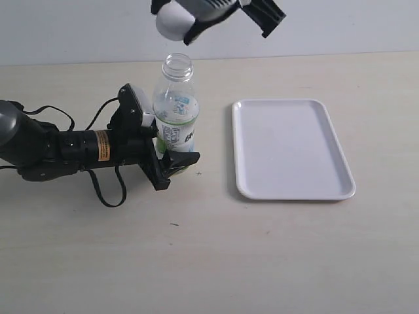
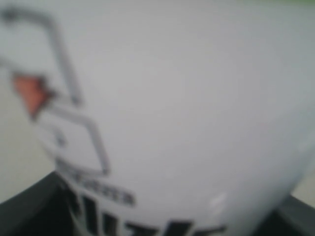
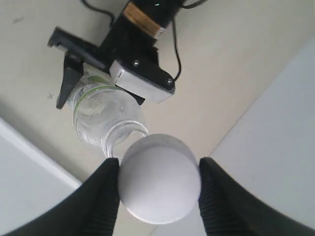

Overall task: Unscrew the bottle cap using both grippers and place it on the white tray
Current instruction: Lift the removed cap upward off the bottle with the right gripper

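Note:
The clear bottle [image 1: 175, 108] stands upright on the table with its neck open. My left gripper [image 1: 171, 154] is shut on its lower body; the left wrist view is filled by the blurred white label of the bottle [image 2: 187, 113]. The white bottle cap [image 1: 173, 21] is off the bottle and hangs a little above the neck, with my right gripper [image 1: 177, 23] shut on it. In the right wrist view the bottle cap [image 3: 158, 178] sits between both fingers [image 3: 103, 196], with the open bottle [image 3: 106, 115] below. The white tray [image 1: 291, 149] lies to the right of the bottle.
The left arm's black body with an orange sticker [image 1: 102, 145] and loose cables lies on the table left of the bottle. The tray [image 3: 275, 147] holds nothing. A pale wall bounds the table's far edge.

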`<state>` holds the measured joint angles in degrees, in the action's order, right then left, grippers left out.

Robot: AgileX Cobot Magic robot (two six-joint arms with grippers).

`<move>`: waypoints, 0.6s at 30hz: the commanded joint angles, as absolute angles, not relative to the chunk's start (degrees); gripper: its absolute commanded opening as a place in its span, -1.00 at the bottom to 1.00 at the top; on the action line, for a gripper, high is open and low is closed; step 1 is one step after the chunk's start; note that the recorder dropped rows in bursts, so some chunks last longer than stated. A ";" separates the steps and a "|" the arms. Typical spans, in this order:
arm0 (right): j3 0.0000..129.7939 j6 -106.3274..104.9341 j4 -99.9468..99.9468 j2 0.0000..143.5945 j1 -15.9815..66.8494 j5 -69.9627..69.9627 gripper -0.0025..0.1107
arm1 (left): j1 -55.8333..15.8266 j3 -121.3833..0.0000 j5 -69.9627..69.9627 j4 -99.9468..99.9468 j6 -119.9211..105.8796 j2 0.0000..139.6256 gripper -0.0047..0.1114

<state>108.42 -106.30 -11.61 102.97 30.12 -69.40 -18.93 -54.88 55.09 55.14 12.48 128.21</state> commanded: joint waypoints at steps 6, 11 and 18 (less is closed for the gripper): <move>105.80 -21.42 11.48 98.82 29.92 -69.96 -0.96 | -18.78 -54.80 59.58 52.98 17.11 127.70 -0.92; 96.62 -12.44 12.27 97.99 27.59 -69.96 -0.96 | -18.78 -54.80 59.58 52.98 17.11 127.70 -0.92; 84.18 -11.68 9.65 97.88 22.82 -63.27 -0.96 | -18.78 -54.80 59.56 53.08 17.15 127.70 -0.92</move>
<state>88.10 -12.43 10.99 98.62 24.88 -67.85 -18.93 -54.77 56.99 54.31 16.50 128.21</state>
